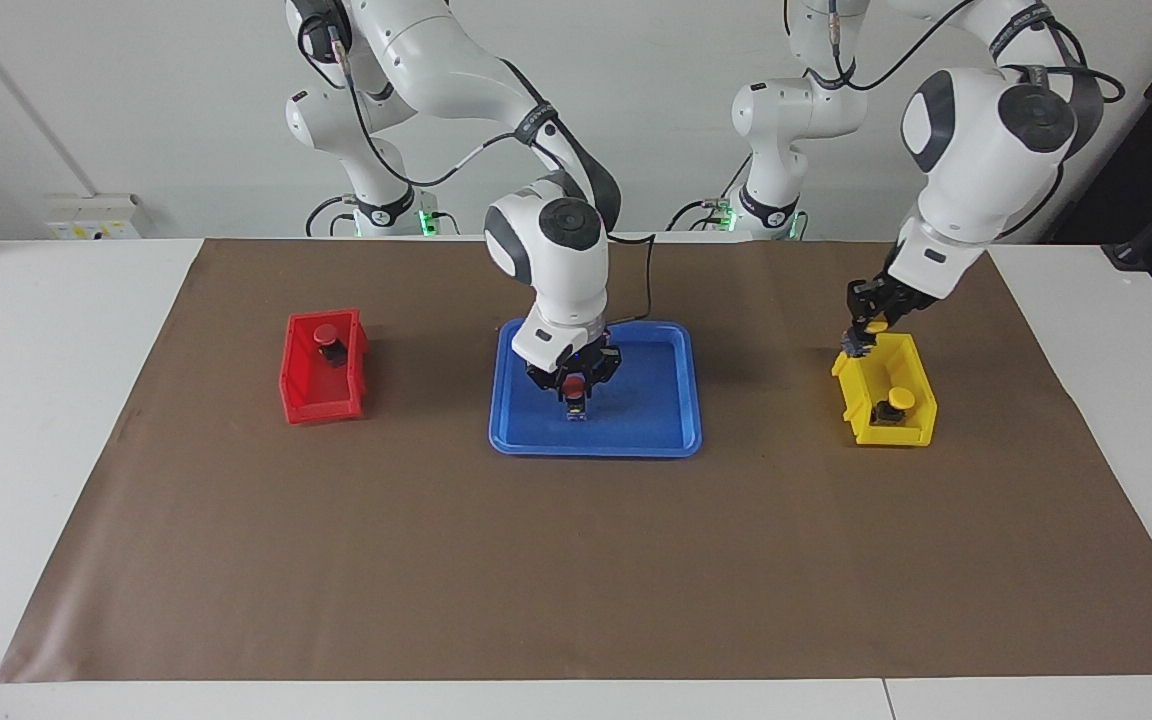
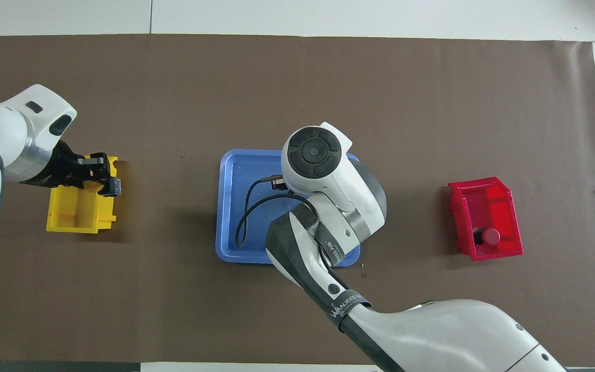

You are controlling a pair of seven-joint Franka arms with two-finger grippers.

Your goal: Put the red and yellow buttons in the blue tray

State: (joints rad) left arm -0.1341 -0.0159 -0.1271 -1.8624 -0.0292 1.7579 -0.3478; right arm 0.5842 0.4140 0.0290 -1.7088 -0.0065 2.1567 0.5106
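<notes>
My right gripper (image 1: 574, 392) is low in the blue tray (image 1: 656, 420), shut on a red button (image 1: 573, 384). The arm hides that gripper and button in the overhead view, where the blue tray (image 2: 233, 206) shows in part. My left gripper (image 1: 864, 335) is over the rim of the yellow bin (image 1: 911, 375), shut on a yellow button (image 1: 877, 326). It also shows in the overhead view (image 2: 110, 185). A second yellow button (image 1: 898, 400) sits in the yellow bin. A second red button (image 1: 329, 340) sits in the red bin (image 1: 311, 385) and shows in the overhead view (image 2: 491, 236).
The yellow bin (image 2: 78, 212) stands toward the left arm's end of the table and the red bin (image 2: 499, 206) toward the right arm's end, the tray between them. All stand on a brown mat (image 1: 576, 560). A black cable (image 2: 243, 217) from the right arm hangs over the tray.
</notes>
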